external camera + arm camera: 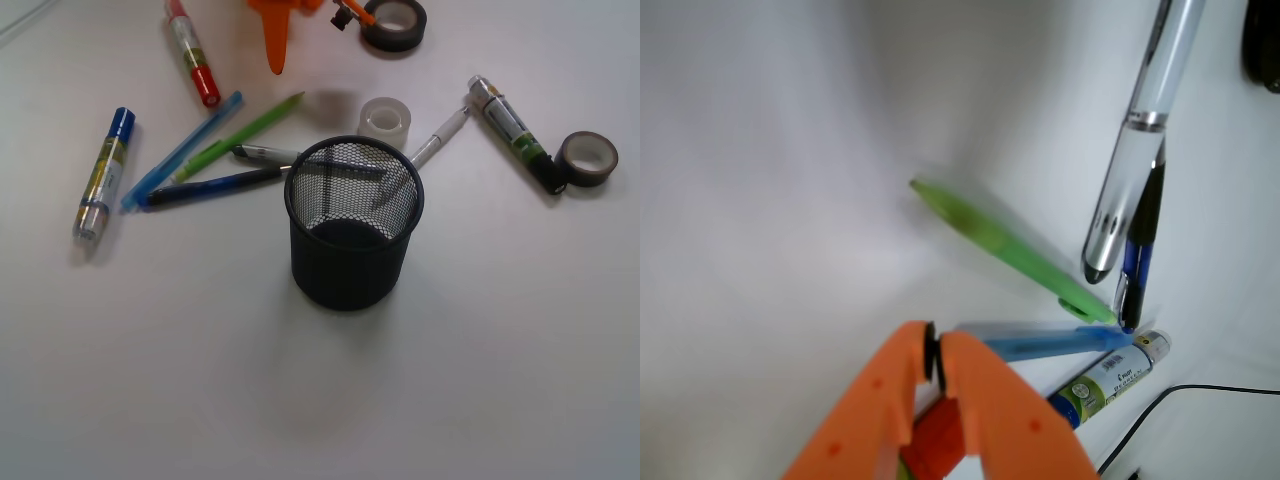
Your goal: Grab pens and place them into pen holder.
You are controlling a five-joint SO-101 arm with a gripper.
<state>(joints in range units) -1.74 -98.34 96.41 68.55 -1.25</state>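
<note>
pens 5 (182, 150) | markers 3 (104, 174) | tape rolls 3 (394, 23) | pen holder 1 (352, 268)

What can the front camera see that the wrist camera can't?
Only the front view shows the whole black mesh pen holder, the tape rolls, the black-capped marker and the white-silver pen beside the holder. Only the wrist view shows the orange gripper up close, its jaws shut with nothing between them. Both show the lime green pen, the light blue pen, the dark blue-black pen, the grey-silver pen and the blue-capped marker on the white table.
</note>
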